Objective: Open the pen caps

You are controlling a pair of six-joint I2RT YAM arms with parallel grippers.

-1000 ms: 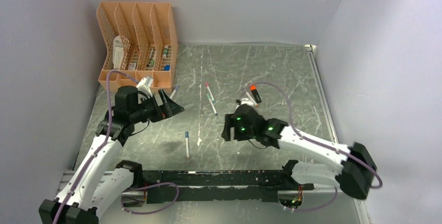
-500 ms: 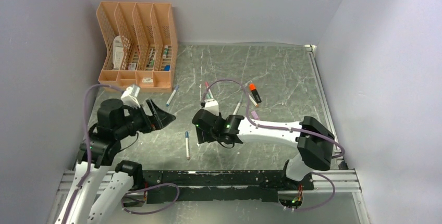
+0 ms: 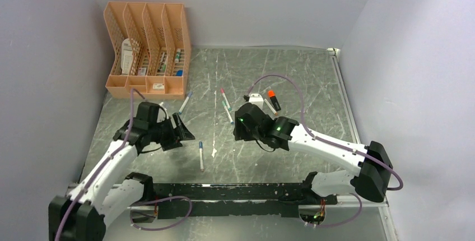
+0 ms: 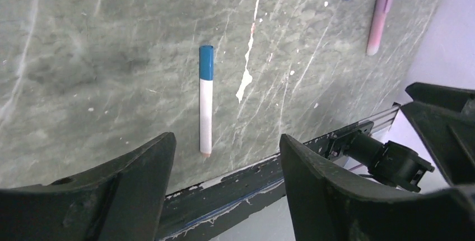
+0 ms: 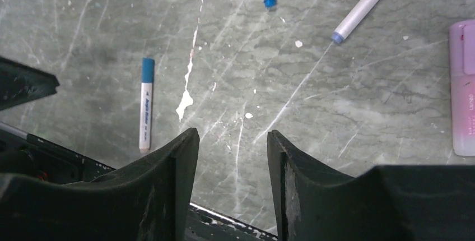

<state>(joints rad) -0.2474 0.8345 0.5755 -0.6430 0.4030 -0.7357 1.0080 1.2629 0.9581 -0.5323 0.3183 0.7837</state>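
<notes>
Both arms hang low over the grey-green worktop (image 3: 302, 78). The left fingers (image 4: 134, 185) are spread wide with nothing between them, and just ahead of them a white pen (image 4: 205, 115) lies flat, its blue cap (image 4: 206, 63) fitted on. The right fingers (image 5: 162, 190) are parted and empty too, near that pen but off to one side. Further back lie thin pens (image 3: 226, 105), a marker with an orange cap (image 3: 271, 93) and a pinkish highlighter (image 5: 464, 106). An orange file rack (image 3: 147, 45) stands in the far left corner.

Pale lilac walls (image 3: 252, 5) enclose a scratched grey-green marbled desk (image 3: 302, 84); an orange file rack (image 3: 185, 50) stands in its far left corner.
</notes>
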